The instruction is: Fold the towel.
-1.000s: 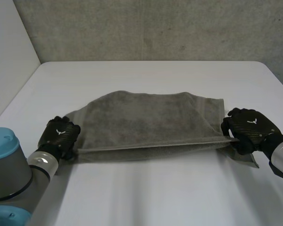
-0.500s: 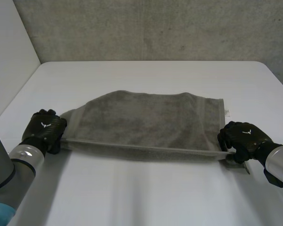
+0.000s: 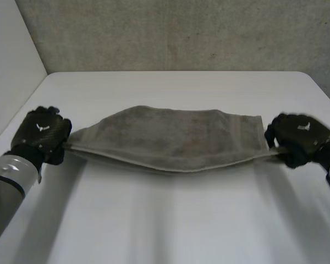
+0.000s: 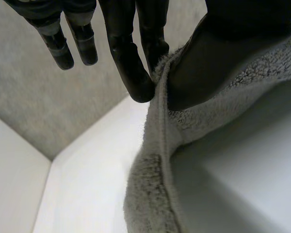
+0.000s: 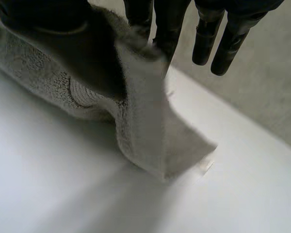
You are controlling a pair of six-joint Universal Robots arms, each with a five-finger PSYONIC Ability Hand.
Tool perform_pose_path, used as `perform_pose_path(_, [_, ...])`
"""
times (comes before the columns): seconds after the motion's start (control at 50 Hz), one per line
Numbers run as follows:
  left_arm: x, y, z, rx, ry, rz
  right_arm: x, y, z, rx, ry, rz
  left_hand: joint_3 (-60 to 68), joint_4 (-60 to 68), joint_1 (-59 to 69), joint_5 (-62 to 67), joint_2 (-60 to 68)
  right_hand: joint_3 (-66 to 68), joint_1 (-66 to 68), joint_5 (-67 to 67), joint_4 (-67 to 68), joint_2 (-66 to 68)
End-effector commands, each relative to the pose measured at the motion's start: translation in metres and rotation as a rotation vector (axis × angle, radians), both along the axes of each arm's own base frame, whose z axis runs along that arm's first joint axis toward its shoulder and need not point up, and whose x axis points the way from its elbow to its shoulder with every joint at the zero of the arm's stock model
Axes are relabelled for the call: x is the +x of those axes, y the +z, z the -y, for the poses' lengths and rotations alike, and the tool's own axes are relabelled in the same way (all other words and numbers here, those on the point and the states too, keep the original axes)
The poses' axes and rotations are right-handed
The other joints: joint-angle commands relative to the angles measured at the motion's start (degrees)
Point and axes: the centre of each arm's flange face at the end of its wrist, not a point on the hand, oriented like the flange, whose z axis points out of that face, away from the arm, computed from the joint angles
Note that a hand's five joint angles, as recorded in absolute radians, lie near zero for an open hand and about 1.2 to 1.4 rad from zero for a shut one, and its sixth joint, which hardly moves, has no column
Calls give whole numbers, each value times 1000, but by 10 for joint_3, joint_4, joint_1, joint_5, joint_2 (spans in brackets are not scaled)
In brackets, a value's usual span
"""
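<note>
White table [image 3: 170,220]: one towel [image 3: 170,137], two hands [image 3: 41,135] [image 3: 300,137]

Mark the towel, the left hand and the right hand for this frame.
towel [image 3: 170,137], head view, middle of its grey upper layer.
left hand [image 3: 41,132], head view, back of the hand.
right hand [image 3: 298,136], head view, back of the hand.
</note>
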Motion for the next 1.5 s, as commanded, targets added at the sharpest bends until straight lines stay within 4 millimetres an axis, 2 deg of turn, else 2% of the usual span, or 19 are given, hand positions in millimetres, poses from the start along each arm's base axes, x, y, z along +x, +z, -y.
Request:
perform_pose_path(0.02, [1, 27, -2, -41, -18, -44, 4, 45, -5, -99, 31, 2, -29, -34, 62, 51, 29, -25, 42, 35, -44, 41])
perform_pose_path(0.1, [1, 33, 13, -52, -9, -65, 9, 42, 15, -85, 52, -27, -29, -34, 62, 51, 29, -25, 42, 35, -44, 41])
perform_pose_path(0.3, [-16, -6, 83, 39, -21, -43, 44, 18, 55, -87, 101, -87, -29, -34, 62, 51, 29, -25, 42, 35, -44, 41])
perform_pose_path(0.38, [-27, -2, 107, -1, -35, -51, 57, 10, 86, -169, 98, -67, -29, -34, 62, 51, 29, -25, 42, 35, -44, 41])
perform_pose_path(0.42, [-42, 23, 130, -103, -53, -71, 63, 17, 98, -228, 89, -51, -29, -34, 62, 51, 29, -25, 42, 35, -44, 41])
perform_pose_path(0.44, [-43, 23, 130, -104, -53, -72, 68, 34, 109, -307, 74, -26, -29, -34, 62, 51, 29, -25, 42, 35, -44, 41])
perform_pose_path(0.48, [-57, 73, 142, -268, -61, -105, 73, 91, 122, -490, 18, 68, -29, -34, 62, 51, 29, -25, 42, 35, -44, 41])
perform_pose_path(0.5, [-57, 73, 143, -269, -61, -106, 73, 92, 122, -491, 17, 68, -29, -34, 62, 51, 29, -25, 42, 35, -44, 41])
perform_pose_path(0.56, [-64, 157, 139, -526, -73, -182, 67, 187, 115, -749, -33, 297, -29, -34, 62, 51, 29, -25, 42, 35, -44, 41])
perform_pose_path(0.58, [-63, 177, 134, -594, -78, -212, 67, 187, 115, -750, -33, 297, -29, -34, 62, 51, 29, -25, 42, 35, -44, 41])
perform_pose_path(0.6, [-63, 177, 134, -595, -78, -212, 66, 197, 112, -769, -23, 344, -29, -34, 62, 51, 29, -25, 42, 35, -44, 41])
perform_pose_path(0.66, [-63, 184, 131, -649, -95, -235, 67, 187, 110, -727, -9, 349, -29, -34, 62, 51, 29, -25, 42, 35, -44, 41])
perform_pose_path(0.7, [-60, 164, 135, -624, -92, -222, 66, 156, 107, -624, 8, 318, -29, -34, 62, 51, 29, -25, 42, 35, -44, 41])
perform_pose_path(0.72, [-60, 164, 135, -624, -92, -222, 66, 156, 107, -623, 8, 318, -29, -34, 62, 51, 29, -25, 42, 35, -44, 41])
perform_pose_path(0.8, [-48, 107, 138, -478, -87, -174, 63, 110, 93, -504, 41, 233, -29, -34, 62, 51, 29, -25, 42, 35, -44, 41])
perform_pose_path(0.88, [-38, 58, 123, -321, -94, -141, 51, 79, 85, -425, 31, 161, -29, -34, 62, 51, 29, -25, 42, 35, -44, 41])
perform_pose_path(1.06, [-27, 32, 82, -203, -134, -124, 4, 32, 65, -277, -58, 90, -29, -34, 62, 51, 29, -25, 42, 35, -44, 41])
perform_pose_path(1.36, [-9, 61, -9, -161, -134, -133, -30, 69, 18, -271, -66, 131, -29, -34, 62, 51, 29, -25, 42, 35, -44, 41])
perform_pose_path(1.5, [-6, 61, -24, -103, -134, -134, -36, 81, 11, -256, -31, 139, -29, -34, 62, 51, 29, -25, 42, 35, -44, 41])
